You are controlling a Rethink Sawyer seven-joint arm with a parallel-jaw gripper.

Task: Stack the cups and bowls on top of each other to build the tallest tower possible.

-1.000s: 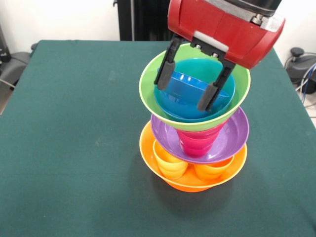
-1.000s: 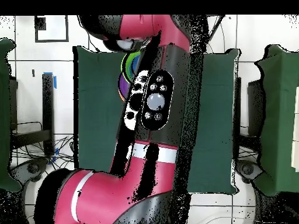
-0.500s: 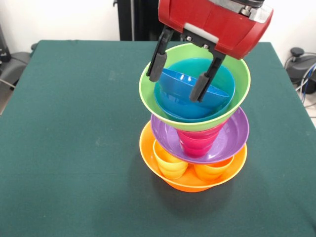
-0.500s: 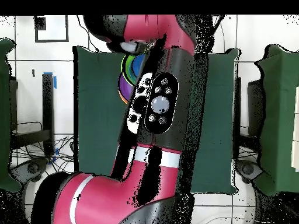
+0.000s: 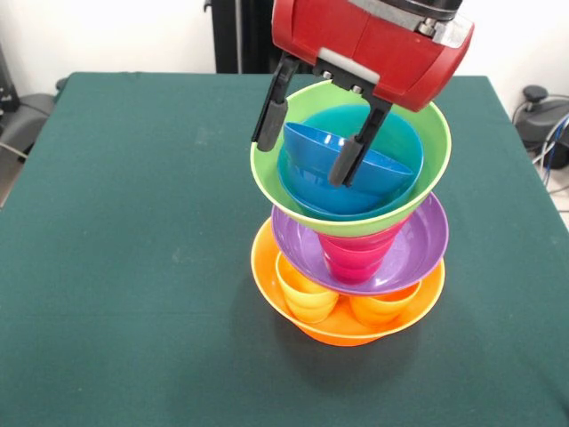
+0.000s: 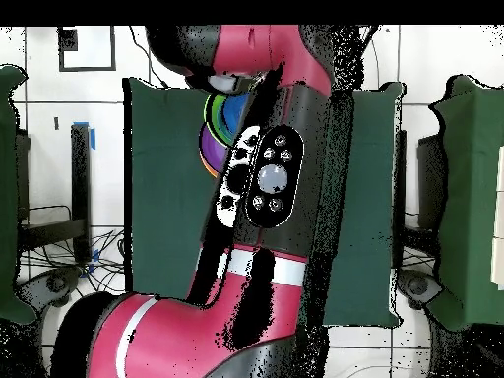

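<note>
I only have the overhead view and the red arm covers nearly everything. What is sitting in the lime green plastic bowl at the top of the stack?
Observer: In the front view, a light blue plastic bowl sits in the lime green plastic bowl, and a tilted dark blue plastic bowl lies inside it.
Operator: Is the gripper holding anything?
Observer: No. The gripper is open and empty, with its fingers above the bowls.
Operator: What holds the green bowl up?
Observer: A pink ribbed plastic cup, standing in the purple plastic bowl.
Operator: And under the purple one?
Observer: A yellow plastic cup and an orange plastic cup, inside the big orange plastic bowl.
</note>
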